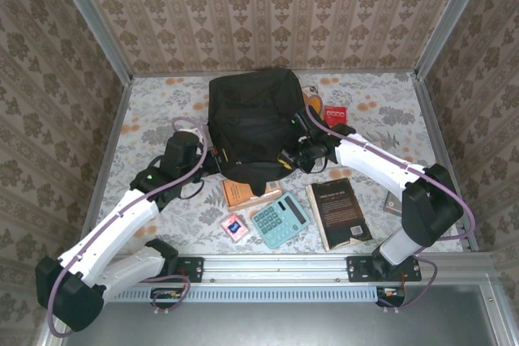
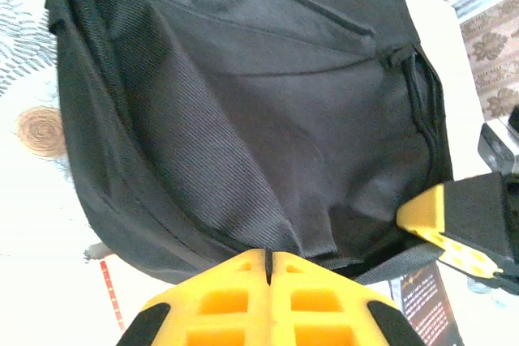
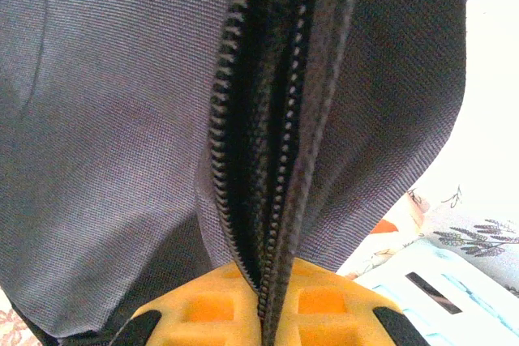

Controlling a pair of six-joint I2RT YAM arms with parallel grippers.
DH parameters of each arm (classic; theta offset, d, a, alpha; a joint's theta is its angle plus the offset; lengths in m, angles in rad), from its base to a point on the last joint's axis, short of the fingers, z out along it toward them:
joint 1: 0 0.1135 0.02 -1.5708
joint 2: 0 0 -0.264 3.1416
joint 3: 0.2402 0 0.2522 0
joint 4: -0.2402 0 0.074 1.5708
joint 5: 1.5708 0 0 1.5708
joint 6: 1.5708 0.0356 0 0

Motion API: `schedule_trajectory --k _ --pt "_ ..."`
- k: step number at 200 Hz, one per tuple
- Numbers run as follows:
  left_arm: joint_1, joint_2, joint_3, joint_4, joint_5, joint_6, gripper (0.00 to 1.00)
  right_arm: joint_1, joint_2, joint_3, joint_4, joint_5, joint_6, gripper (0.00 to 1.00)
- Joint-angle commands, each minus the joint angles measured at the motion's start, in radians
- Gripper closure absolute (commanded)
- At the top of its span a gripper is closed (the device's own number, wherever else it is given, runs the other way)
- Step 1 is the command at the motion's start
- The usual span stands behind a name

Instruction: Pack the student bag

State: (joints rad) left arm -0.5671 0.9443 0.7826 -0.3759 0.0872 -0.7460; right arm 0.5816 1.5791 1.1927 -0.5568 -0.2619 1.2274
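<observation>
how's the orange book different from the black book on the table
The orange book is smaller and lies against the near edge of the student bag; the black book is larger and lies apart from it. The orange book sits left of the teal calculator, the black book right of it. Both lie flat on the table, closed.

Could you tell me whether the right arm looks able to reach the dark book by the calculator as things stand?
Probably not yet: the right end effector is shut on the zipper edge of the student bag. The dark book itself lies uncovered beside that arm.
</observation>
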Motion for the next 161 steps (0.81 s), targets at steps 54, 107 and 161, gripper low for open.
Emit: schedule_trajectory --k 54,107,161 --pt "0.155 0.073 0.037 0.017 -0.006 0.058 1.00 -0.014 0.002 -0.008 -0.108 0.091 -0.131 0.98" --pt "0.206 0.132 0.070 0.041 0.002 0.071 1.00 -0.016 0.000 0.024 -0.150 0.125 -0.208 0.97" --pt "0.203 0.199 0.101 0.067 0.005 0.111 1.00 -0.060 0.018 0.080 -0.192 0.125 -0.309 0.87"
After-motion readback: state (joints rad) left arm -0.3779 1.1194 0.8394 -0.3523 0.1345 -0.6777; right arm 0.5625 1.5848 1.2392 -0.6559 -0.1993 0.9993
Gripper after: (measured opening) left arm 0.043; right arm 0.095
